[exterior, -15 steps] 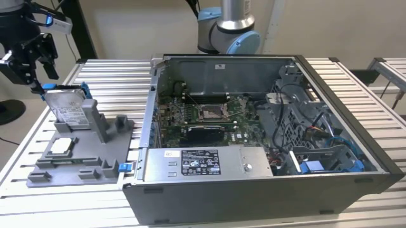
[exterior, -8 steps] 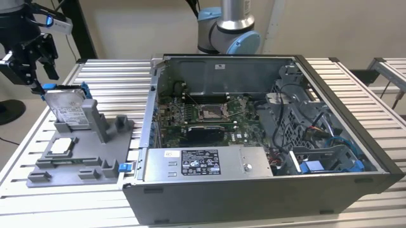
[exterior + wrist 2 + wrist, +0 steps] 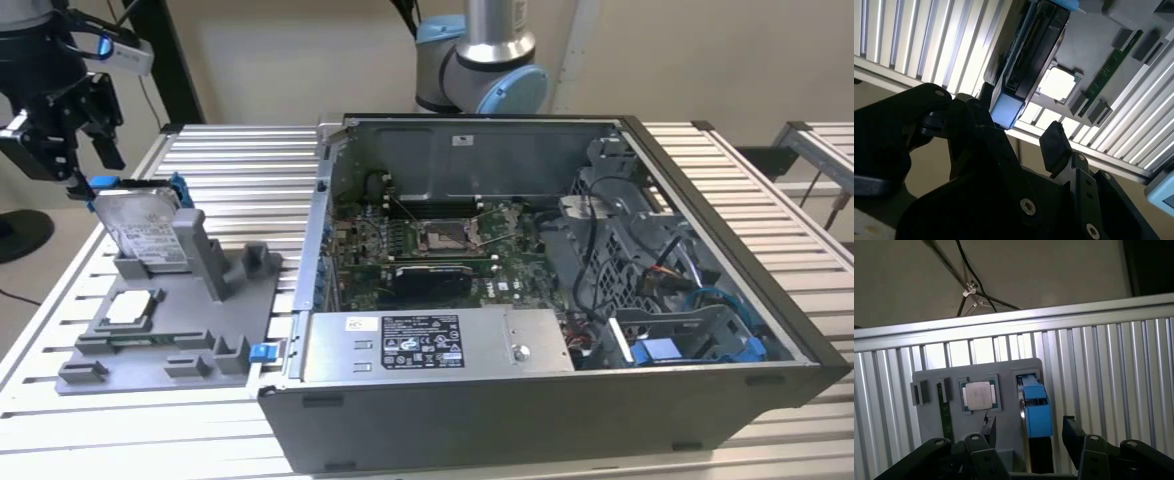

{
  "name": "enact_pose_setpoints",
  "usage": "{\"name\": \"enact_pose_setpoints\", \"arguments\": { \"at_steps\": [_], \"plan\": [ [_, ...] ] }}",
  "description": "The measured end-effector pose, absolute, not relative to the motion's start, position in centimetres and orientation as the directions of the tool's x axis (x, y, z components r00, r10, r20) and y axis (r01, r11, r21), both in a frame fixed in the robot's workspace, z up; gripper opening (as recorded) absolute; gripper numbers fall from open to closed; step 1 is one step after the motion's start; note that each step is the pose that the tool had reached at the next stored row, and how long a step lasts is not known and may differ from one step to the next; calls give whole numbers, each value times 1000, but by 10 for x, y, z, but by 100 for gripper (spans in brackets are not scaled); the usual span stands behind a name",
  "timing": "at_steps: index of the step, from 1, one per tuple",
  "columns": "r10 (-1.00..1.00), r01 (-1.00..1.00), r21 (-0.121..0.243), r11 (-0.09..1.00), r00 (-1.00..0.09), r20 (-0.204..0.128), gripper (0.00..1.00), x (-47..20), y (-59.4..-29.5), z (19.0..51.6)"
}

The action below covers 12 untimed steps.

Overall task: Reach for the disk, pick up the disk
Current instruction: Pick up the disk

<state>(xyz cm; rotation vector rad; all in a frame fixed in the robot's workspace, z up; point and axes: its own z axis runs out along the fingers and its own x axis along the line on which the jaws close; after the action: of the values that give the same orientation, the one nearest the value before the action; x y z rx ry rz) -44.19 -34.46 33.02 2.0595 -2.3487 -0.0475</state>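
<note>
The disk (image 3: 140, 228) stands upright on edge in a slot of the grey fixture (image 3: 160, 350) at the exterior view's left, label face showing and blue bracket along its top. My black gripper (image 3: 74, 145) hangs open just above it, slightly toward the left. In both wrist views the disk (image 3: 1037, 416) (image 3: 1026, 60) appears edge-on, its blue bracket end lying between my fingers. One finger (image 3: 989, 432) and the other finger (image 3: 1074, 434) stand apart from the disk, with a gap on each side. The gripper (image 3: 1031, 435) (image 3: 1024, 137) holds nothing.
A small white-silver chip (image 3: 130, 307) (image 3: 979, 395) lies flat on the fixture beside the disk, and a green memory stick (image 3: 945, 410) stands further along. The open computer case (image 3: 534, 290) takes up the middle and right of the slatted table (image 3: 227, 150). The arm's base (image 3: 474, 70) rises behind it.
</note>
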Motion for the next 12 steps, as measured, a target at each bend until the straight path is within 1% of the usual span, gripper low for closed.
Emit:
{"name": "enact_pose_setpoints", "arguments": {
  "at_steps": [12],
  "plan": [
    [-992,-991,34,128,-128,-7,100,-442,-345,323]
  ]
}}
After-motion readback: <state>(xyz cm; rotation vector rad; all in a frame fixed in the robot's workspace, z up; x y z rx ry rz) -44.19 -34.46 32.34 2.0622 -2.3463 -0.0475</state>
